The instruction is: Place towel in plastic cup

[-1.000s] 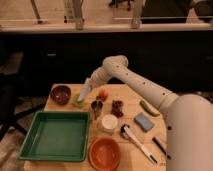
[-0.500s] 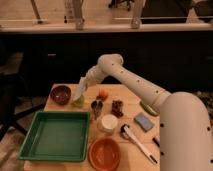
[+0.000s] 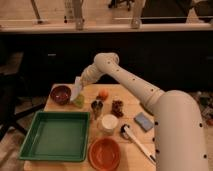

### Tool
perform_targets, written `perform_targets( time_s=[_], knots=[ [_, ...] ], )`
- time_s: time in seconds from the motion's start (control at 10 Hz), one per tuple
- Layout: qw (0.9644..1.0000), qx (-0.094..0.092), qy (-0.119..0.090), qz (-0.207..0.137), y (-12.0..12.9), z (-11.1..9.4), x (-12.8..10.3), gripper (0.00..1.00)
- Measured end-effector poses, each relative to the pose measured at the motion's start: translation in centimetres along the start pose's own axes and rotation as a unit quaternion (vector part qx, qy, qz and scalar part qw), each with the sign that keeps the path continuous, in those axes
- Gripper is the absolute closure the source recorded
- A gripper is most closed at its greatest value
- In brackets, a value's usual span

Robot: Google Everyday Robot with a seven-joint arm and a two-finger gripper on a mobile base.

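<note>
My gripper [image 3: 80, 84] is at the back left of the table, just right of the dark red bowl. It is shut on the towel [image 3: 76, 92], a pale cloth that hangs down from it. The towel's lower end reaches the small yellow-green plastic cup [image 3: 79, 102], which stands directly below the gripper. The cloth hides only the left edge of the cup; most of it shows. I cannot tell whether the towel's end is inside the cup or just in front of it.
A dark red bowl [image 3: 61, 94] stands left of the cup. A green tray [image 3: 36, 145] fills the front left. An orange bowl [image 3: 104, 153], white cup [image 3: 109, 123], blue sponge [image 3: 144, 121], orange fruit [image 3: 103, 94], dark items [image 3: 97, 107] and a long-handled utensil [image 3: 136, 141] lie to the right.
The arm has swung left and slightly up, keeping the towel above the yellow-green cup.
</note>
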Motion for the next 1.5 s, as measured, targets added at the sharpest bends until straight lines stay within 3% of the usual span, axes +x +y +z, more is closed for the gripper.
perform_targets(
  time_s=[0.8,1.5],
  knots=[
    [0.9989,0.013,-0.044,0.005,0.4,1.8,-2.6,1.0],
    [0.9967,0.003,-0.075,0.03,2.8,3.9,-3.2,1.0]
  ],
)
